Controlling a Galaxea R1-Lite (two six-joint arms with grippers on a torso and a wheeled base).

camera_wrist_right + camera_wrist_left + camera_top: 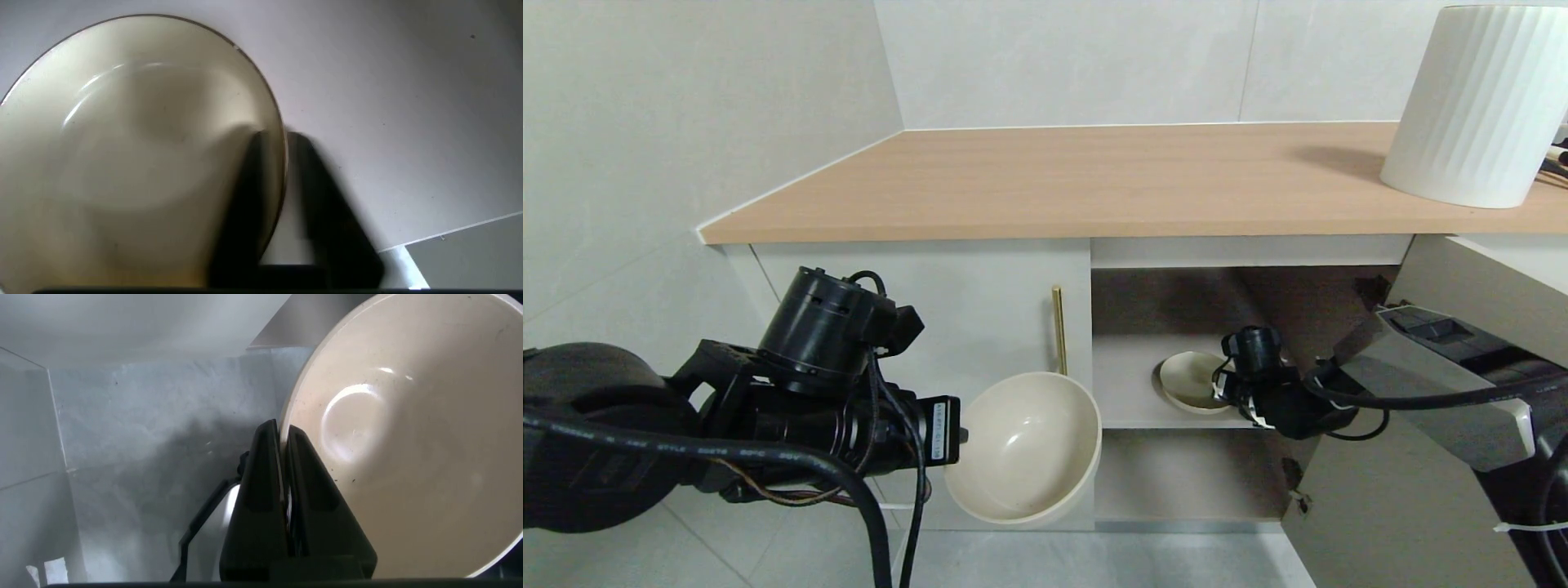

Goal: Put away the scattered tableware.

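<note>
A: State of left tool (283,443)?
B: Pinched tight on the bowl (1025,445) rim. The bowl is tipped on its side in front of the closed door (931,294), overlapping the door's edge below the handle (1058,327).
A: And right tool (278,145)?
B: Opening at the plate (1188,380) rim, inside the open compartment at the shelf (1127,400). Can't tell whether the plate touches it. There's a gap between plate and left wall; the open door (1380,506) is tight beside the arm.

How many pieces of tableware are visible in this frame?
2. A bowl in the left pincer, before the closed cabinet door; a plate by the right pincer, at the cabinet shelf. Others may be hidden.
</note>
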